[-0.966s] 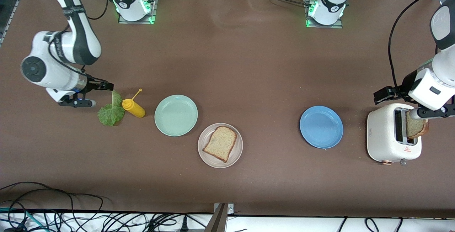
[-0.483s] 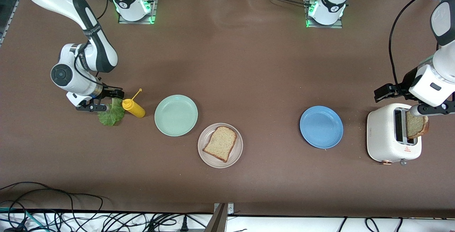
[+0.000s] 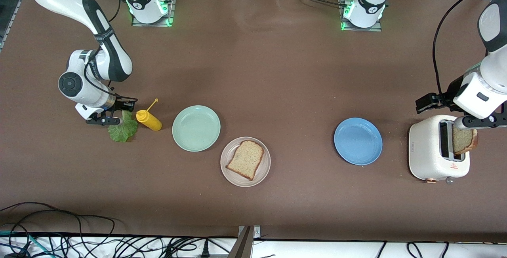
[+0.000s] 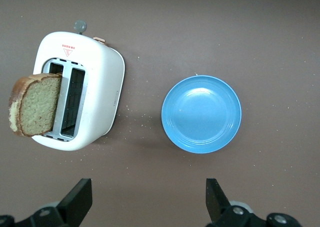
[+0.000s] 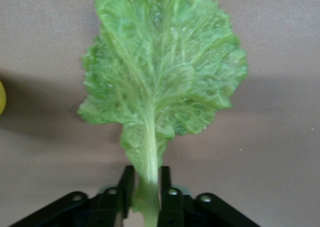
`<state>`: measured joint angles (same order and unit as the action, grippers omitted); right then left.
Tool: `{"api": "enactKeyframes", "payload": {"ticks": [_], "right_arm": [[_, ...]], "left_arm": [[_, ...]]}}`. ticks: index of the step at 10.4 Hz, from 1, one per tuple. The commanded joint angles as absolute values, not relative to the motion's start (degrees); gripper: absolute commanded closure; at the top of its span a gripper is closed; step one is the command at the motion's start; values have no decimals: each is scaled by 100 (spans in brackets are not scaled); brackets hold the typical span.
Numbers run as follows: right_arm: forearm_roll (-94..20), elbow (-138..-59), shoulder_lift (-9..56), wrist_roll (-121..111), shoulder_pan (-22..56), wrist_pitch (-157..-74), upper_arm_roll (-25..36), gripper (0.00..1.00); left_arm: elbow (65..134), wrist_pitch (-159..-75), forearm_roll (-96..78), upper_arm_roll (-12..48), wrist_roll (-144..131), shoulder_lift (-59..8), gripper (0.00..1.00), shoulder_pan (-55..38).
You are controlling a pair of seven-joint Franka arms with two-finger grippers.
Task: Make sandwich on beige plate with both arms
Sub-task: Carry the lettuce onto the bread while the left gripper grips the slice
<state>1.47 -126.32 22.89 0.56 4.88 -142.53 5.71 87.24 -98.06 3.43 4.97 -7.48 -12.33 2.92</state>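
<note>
A: What is cut off?
B: The lettuce leaf (image 5: pixel 160 72) stem, clamped in the right gripper (image 5: pixel 145 187).
A: Containers?
B: Bread slice (image 3: pixel 245 159) on the beige plate (image 3: pixel 266 171); another in the toaster (image 4: pixel 100 87), under the spread left gripper (image 4: pixel 150 207).

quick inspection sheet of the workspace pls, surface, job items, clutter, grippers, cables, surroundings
surface: brown table, no spills seen
job's things: one bread slice lies on the beige plate; second bread slice stands in the white toaster; lettuce leaf on the table at the right arm's end
clutter: yellow squeeze bottle beside the lettuce; mint green plate; blue plate, both bare
grippers: right gripper shut on the lettuce stem; left gripper open above the toaster, holding nothing
cables: black tangle along the table edge nearest the front camera
surroundings: metal post at the near table edge
</note>
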Motion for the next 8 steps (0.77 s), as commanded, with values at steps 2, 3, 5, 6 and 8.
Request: {"api": "enactKeyframes", "payload": {"ticks": [2, 3, 5, 6, 8], "right_arm": [[211, -12228, 2163, -96, 501, -13680, 545, 100], [211, -11895, 2110, -158, 510, -13145, 528, 100], [194, -10964, 2101, -176, 510, -11610, 519, 100], [159, -10568, 2101, -184, 527, -11053, 510, 100], [149, -9822, 2092, -158, 536, -10191, 396, 100]], "left_arm": [[8824, -9896, 387, 563, -624, -1169, 0, 369], [8816, -9896, 387, 554, -615, -1169, 0, 378], [8737, -9888, 430, 519, -398, -1169, 0, 500], [8710, -9888, 431, 519, -65, -1160, 0, 666], [8605, -9888, 474, 519, 524, -1160, 0, 1009]]}}
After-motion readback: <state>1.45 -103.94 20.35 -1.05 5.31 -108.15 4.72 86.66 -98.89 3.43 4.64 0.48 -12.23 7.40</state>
